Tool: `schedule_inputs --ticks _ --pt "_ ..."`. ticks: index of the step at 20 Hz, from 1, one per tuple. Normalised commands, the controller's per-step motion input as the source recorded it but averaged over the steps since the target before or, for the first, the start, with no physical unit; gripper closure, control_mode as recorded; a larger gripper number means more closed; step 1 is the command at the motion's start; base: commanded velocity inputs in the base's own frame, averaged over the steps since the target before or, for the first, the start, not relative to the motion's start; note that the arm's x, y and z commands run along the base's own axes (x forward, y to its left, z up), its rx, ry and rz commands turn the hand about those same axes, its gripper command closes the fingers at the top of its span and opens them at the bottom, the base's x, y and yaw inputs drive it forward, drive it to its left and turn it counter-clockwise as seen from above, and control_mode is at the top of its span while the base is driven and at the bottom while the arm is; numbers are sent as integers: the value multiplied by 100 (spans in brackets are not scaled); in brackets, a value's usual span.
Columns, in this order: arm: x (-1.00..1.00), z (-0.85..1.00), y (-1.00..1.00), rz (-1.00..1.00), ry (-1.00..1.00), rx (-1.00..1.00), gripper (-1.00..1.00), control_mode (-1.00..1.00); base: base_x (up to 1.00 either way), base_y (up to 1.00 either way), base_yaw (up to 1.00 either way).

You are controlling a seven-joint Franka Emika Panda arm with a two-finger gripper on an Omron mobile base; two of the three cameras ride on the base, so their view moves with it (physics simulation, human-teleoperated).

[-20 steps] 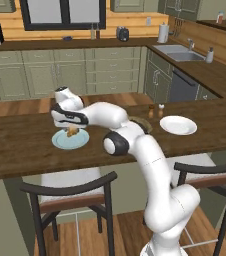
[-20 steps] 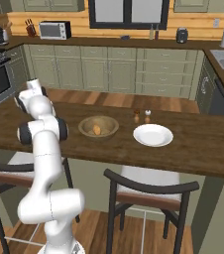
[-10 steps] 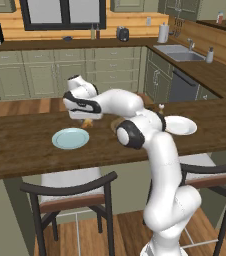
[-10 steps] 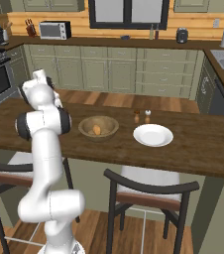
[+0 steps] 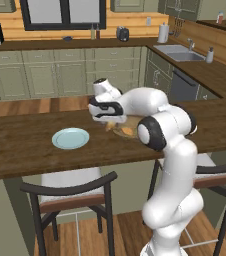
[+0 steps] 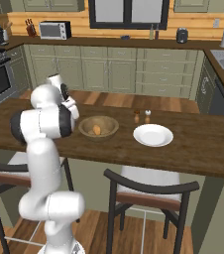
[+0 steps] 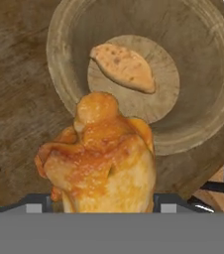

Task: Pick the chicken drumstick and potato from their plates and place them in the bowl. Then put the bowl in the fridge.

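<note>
My gripper [image 5: 107, 116] is shut on the chicken drumstick [image 7: 103, 161], a golden-brown piece that hangs just above the near rim of the wooden bowl [image 7: 205, 94]. In the bowl's middle lies the tan potato [image 7: 124, 67]. From the right base view, the bowl [image 6: 110, 132] stands on the wooden counter with the potato [image 6: 97, 130] in it and the gripper [image 6: 72, 107] at its left edge. One pale blue plate [image 5: 70, 138] lies bare to the left of the arm. The other plate [image 6: 153, 135] lies bare right of the bowl. The fridge is out of view.
Two small shakers [image 6: 141, 116] stand behind the bowl and the right plate. Dark stools [image 5: 75, 192] [image 6: 151, 191] are tucked along the counter's near edge. Cabinets, a sink and a microwave line the far walls.
The arm has swung right from the left blue plate to the bowl, carrying the drumstick. That plate is now bare.
</note>
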Motion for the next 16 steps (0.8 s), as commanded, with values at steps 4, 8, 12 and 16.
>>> schedule_inputs --ticks 4,8,12,16 --pt "-2 22 -100 0 -3 6 100 -100 0 0 0" --pt "12 29 -100 0 0 8 100 -100 0 0 0" --pt "42 4 -84 2 0 9 100 -100 0 0 0" --pt "22 -10 -46 17 0 10 100 -100 0 0 0"
